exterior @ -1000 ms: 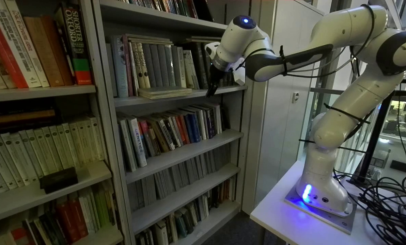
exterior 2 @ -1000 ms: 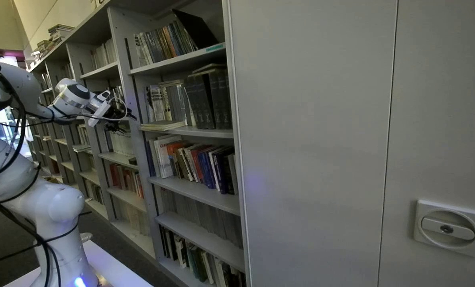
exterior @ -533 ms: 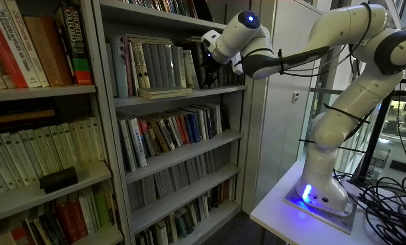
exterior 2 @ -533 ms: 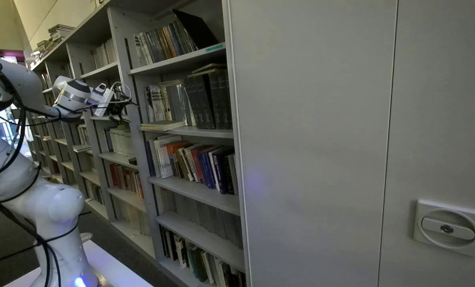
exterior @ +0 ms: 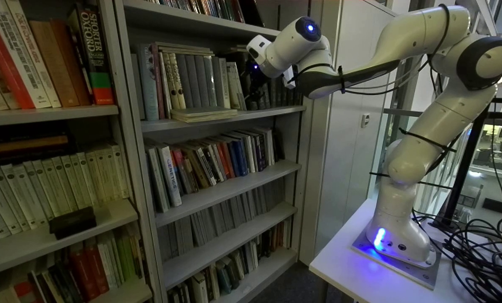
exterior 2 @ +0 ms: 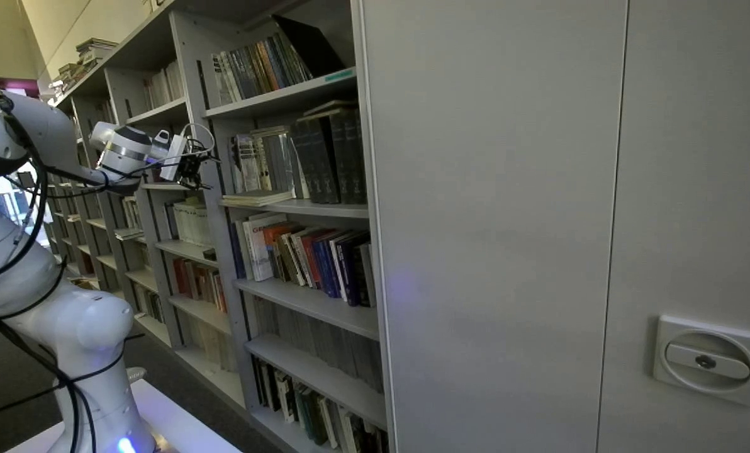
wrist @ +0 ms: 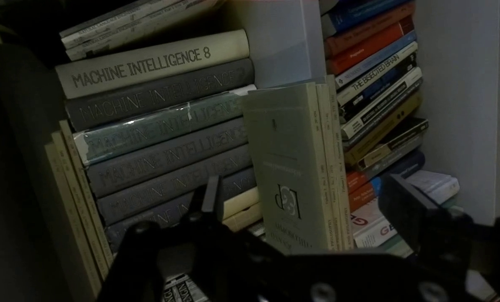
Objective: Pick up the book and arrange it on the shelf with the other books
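Gripper (wrist: 302, 183) spread wide with nothing in it, flat book stack (wrist: 291, 167) dead ahead, long side along the shelf (exterior 2: 331, 208) edge.

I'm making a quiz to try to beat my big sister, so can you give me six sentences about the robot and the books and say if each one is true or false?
1. A pile of thin pale books lies flat on a shelf. True.
2. The Genetics book is on that same shelf. False: the Genetics book stands one level lower.
3. The fingers are pressed together. False: the fingers are spread apart.
4. A blue light glows on the robot's base. True.
5. The Shorter Oxford book lies flat. False: the Shorter Oxford book stands up on its end.
6. The Machine Intelligence 8 book has a pale spine. True.
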`<state>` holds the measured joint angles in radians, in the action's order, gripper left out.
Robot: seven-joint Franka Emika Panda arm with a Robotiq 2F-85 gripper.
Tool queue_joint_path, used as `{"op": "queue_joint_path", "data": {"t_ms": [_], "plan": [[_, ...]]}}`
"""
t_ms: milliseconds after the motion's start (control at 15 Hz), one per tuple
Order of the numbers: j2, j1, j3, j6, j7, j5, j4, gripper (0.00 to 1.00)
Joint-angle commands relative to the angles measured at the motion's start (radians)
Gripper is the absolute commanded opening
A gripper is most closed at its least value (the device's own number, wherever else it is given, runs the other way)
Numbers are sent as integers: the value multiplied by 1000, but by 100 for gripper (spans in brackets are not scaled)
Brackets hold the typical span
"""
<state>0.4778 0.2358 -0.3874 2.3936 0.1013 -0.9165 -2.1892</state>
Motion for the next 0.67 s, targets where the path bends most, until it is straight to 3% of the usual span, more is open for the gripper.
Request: {"op": "queue_joint_path", "data": {"t_ms": [0, 600], "plan": [[-5, 20, 14, -9, -4, -9, 4, 100], [-160, 39, -12, -8, 83, -37, 90, 100]]}}
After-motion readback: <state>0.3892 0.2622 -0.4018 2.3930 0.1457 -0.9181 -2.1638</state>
